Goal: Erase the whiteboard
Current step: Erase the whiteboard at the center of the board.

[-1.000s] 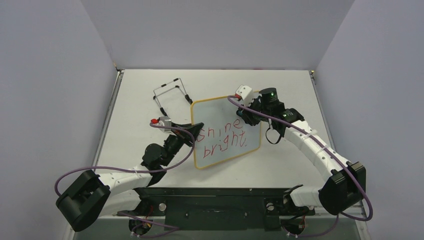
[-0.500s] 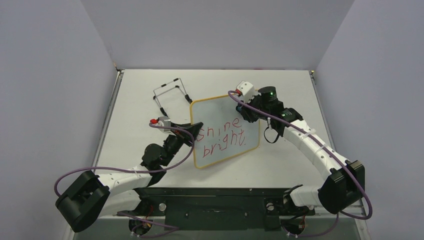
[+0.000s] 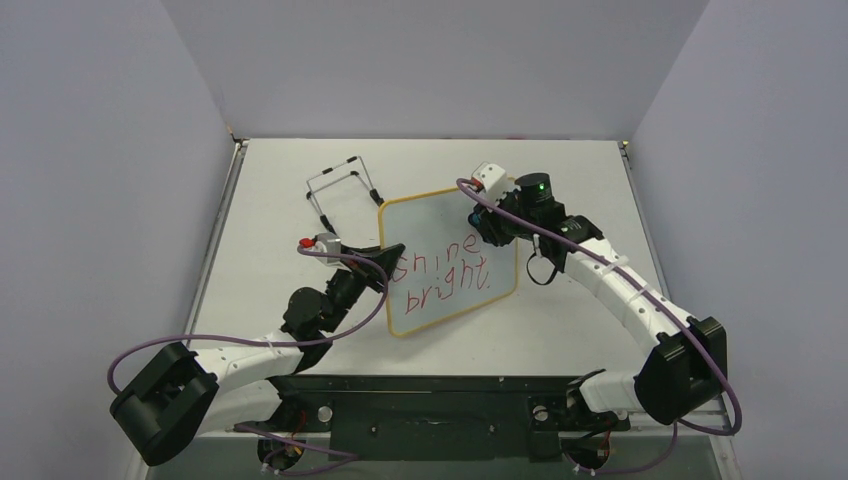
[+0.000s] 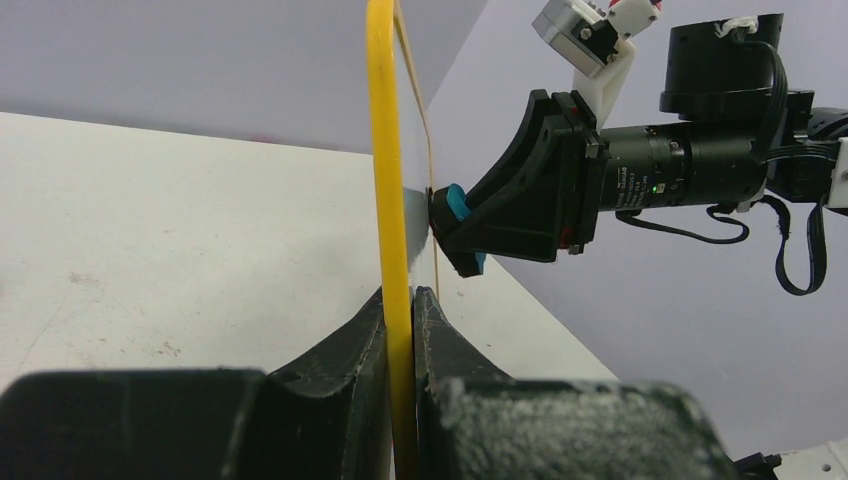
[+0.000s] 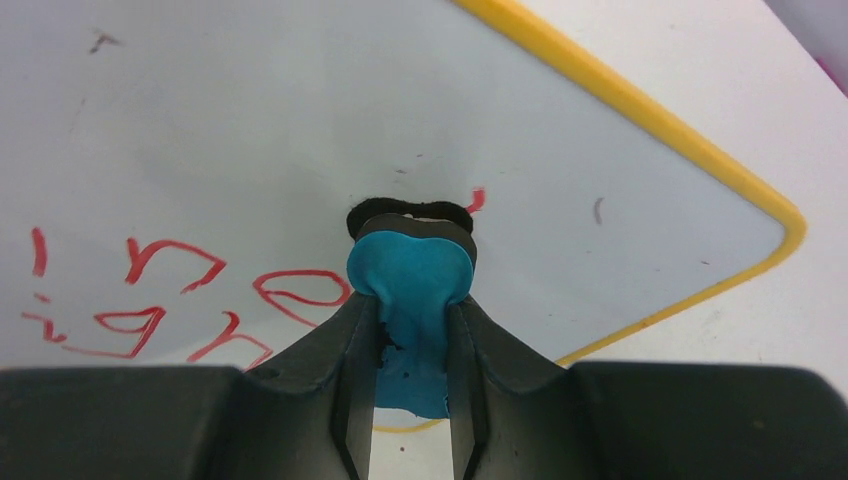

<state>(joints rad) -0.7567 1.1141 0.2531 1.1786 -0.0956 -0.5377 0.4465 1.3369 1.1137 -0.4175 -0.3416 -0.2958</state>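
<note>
The whiteboard [image 3: 430, 225] has a yellow frame and the red handwriting "shine bright" [image 3: 440, 272]. My left gripper [image 3: 392, 255] is shut on its left edge, and the left wrist view shows the yellow frame [image 4: 383, 150] clamped between the fingers [image 4: 400, 300]. My right gripper [image 3: 482, 222] is shut on a blue eraser [image 5: 412, 270]. The eraser's dark pad presses on the white face [image 5: 250, 130] near the upper right, just past the end of the word "shine" [image 5: 170, 260]. The eraser also shows in the left wrist view [image 4: 457, 203], touching the board.
A thin black wire stand [image 3: 340, 190] lies on the white table behind the board's left corner. Purple walls close in the table on three sides. The arm bases and a black rail [image 3: 430, 410] run along the near edge.
My right gripper with the eraser has moved a little left and farther back on the board's upper right. The board has shifted slightly left. The left gripper keeps its hold.
</note>
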